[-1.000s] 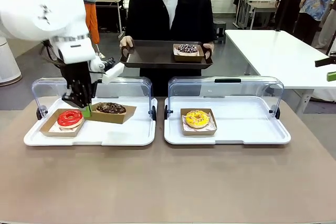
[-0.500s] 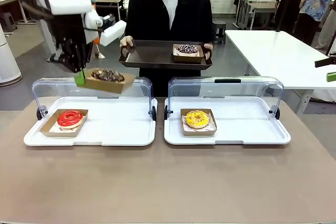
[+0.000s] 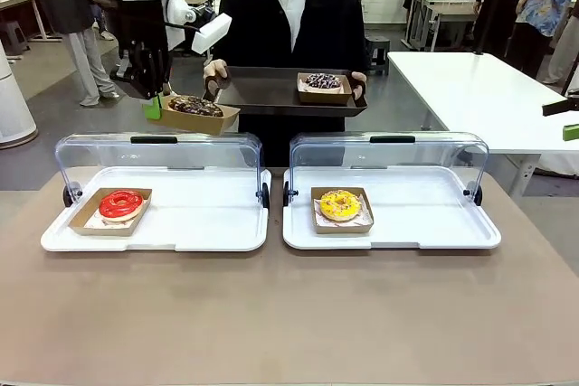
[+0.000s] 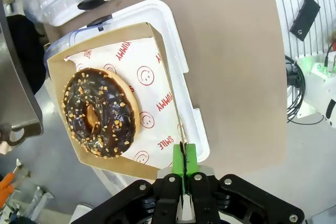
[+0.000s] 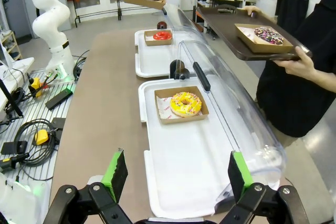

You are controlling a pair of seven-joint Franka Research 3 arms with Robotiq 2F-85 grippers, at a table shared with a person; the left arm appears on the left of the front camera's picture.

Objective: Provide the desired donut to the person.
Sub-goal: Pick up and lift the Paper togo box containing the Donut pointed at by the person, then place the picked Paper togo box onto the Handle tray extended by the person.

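Overhead, beyond the worktop's (image 3: 289, 314) far left edge: left tool (image 3: 152, 106) clamped on the rim of a cardboard tray (image 4: 113, 51) carrying the chocolate donut (image 3: 194, 107) with nut crumbs, held in the air just beside the left end of the dark serving tray (image 3: 262, 95). Printed on the tray's paper liner (image 4: 152, 98) in red: "YUMMY", "SMILE", and smiley faces. Serving tray gripped in both hands by the person (image 3: 289, 24), with a sprinkled donut (image 3: 323, 83) already on its right part. Right tool (image 5: 174, 176) wide open, gripping nothing, raised off to the right of the right white tray (image 5: 178, 171). Yellow donut (image 3: 340, 204) boxed there; red donut (image 3: 120, 203) boxed in the left white tray (image 3: 208, 223).
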